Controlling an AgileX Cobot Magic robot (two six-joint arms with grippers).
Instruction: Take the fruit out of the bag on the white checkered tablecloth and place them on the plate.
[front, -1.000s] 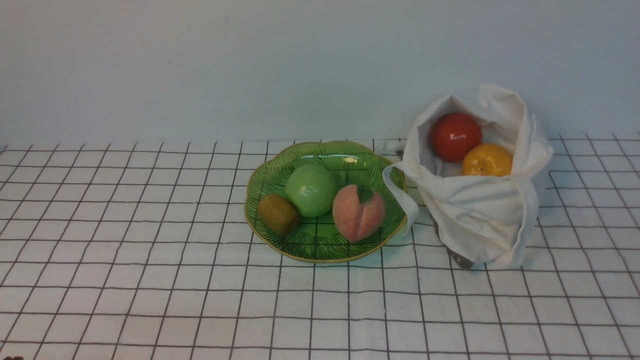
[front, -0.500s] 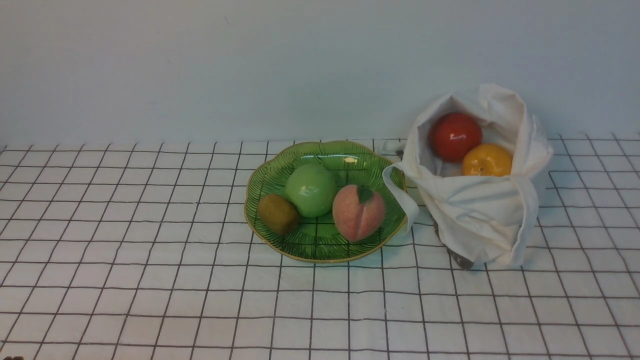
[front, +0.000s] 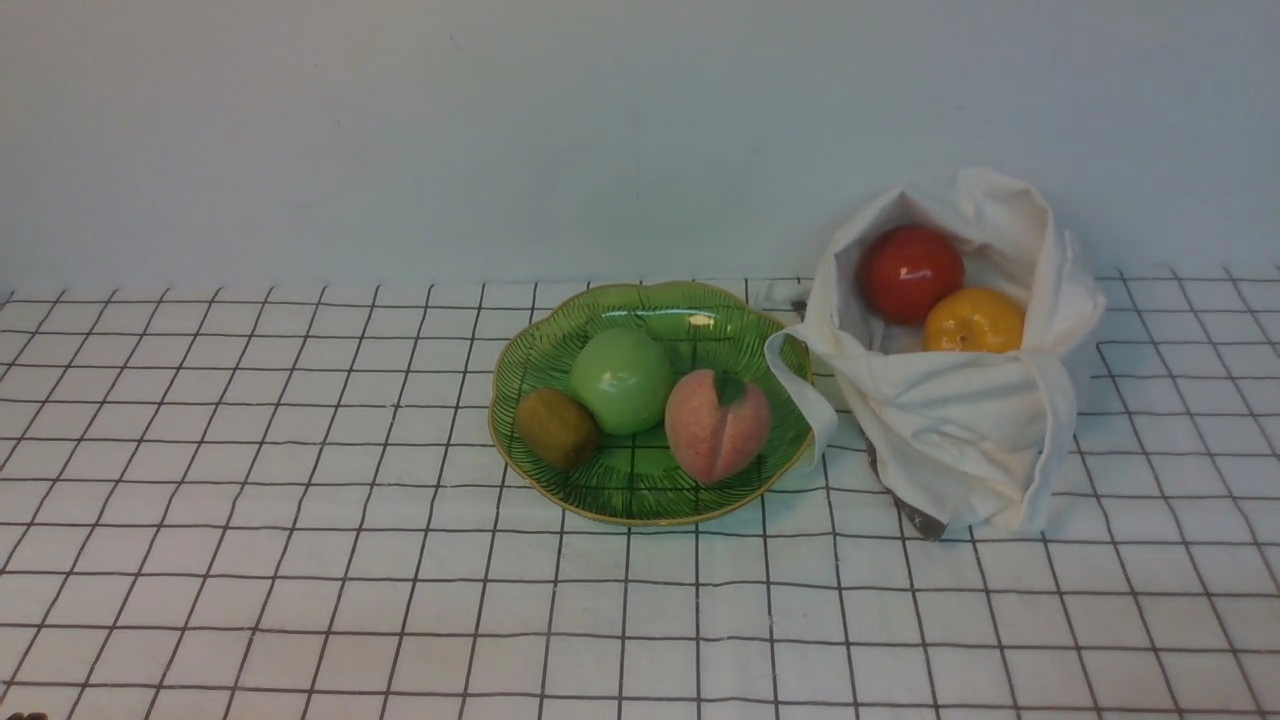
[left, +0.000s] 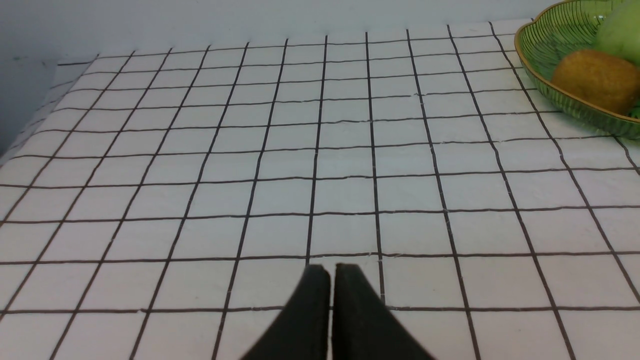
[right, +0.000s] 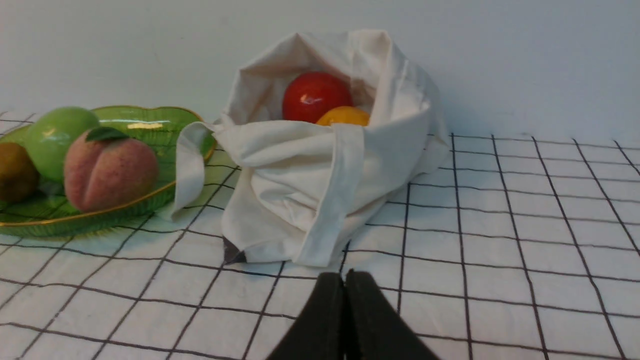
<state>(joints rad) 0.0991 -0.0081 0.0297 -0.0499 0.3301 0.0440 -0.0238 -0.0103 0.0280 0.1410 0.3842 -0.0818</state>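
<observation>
The off-white cloth bag (front: 960, 420) stands open on the white checkered tablecloth (front: 300, 560), right of the green leaf-shaped plate (front: 640, 500). A glossy red fruit (front: 910, 273) and an orange fruit (front: 973, 320) lie in the bag's mouth. The brown kiwi (front: 556, 428) lies on the plate's left side. The bag (right: 320, 170), red fruit (right: 316, 96) and orange fruit (right: 344, 116) also show in the right wrist view. My right gripper (right: 345, 280) is shut and empty, on the near side of the bag. My left gripper (left: 332, 272) is shut and empty over bare cloth, well left of the plate (left: 545, 65) and kiwi (left: 595, 80). Neither gripper shows in the front view.
A green apple (front: 621, 380) and a pink peach (front: 716, 424) also sit on the plate. One bag strap (front: 800, 390) hangs over the plate's right rim. A pale wall stands right behind the table.
</observation>
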